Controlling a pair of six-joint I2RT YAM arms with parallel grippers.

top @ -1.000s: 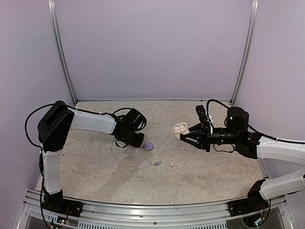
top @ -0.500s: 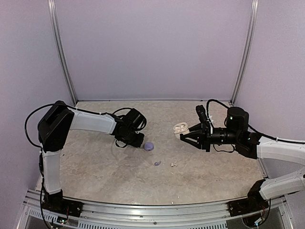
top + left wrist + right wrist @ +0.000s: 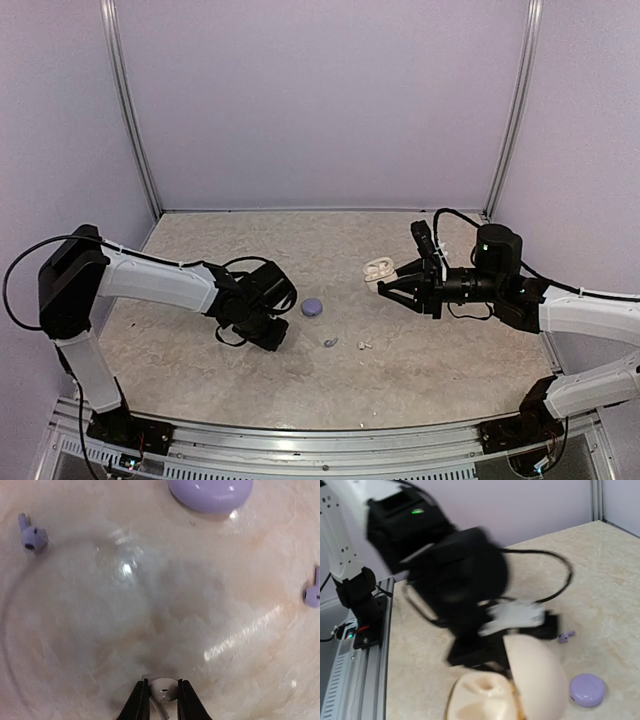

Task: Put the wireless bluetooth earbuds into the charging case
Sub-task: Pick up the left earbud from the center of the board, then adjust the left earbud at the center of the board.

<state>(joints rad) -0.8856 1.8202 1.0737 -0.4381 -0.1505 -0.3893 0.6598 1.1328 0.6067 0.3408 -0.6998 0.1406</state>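
My left gripper (image 3: 163, 696) is shut on a white earbud (image 3: 163, 688), pinched between both fingers just above the tabletop. In the top view that gripper (image 3: 274, 340) hangs left of a lilac earbud (image 3: 330, 342) and a loose white earbud (image 3: 364, 346). The left wrist view shows two lilac earbuds, one (image 3: 31, 534) at upper left and one (image 3: 312, 592) at the right edge. A shut lilac case (image 3: 312, 306) lies on the table. My right gripper (image 3: 385, 286) holds the open cream charging case (image 3: 378, 269), lid up, its sockets (image 3: 490, 695) showing empty.
The marble-patterned table (image 3: 430, 370) is walled by lilac panels at the back and sides. The left arm's black wrist (image 3: 455, 575), blurred, fills the middle of the right wrist view. A metal rail (image 3: 330, 445) runs along the near edge.
The left arm has swung from beside the lilac case toward the near edge, its jaws closing further. The right arm and the cream case have not moved.
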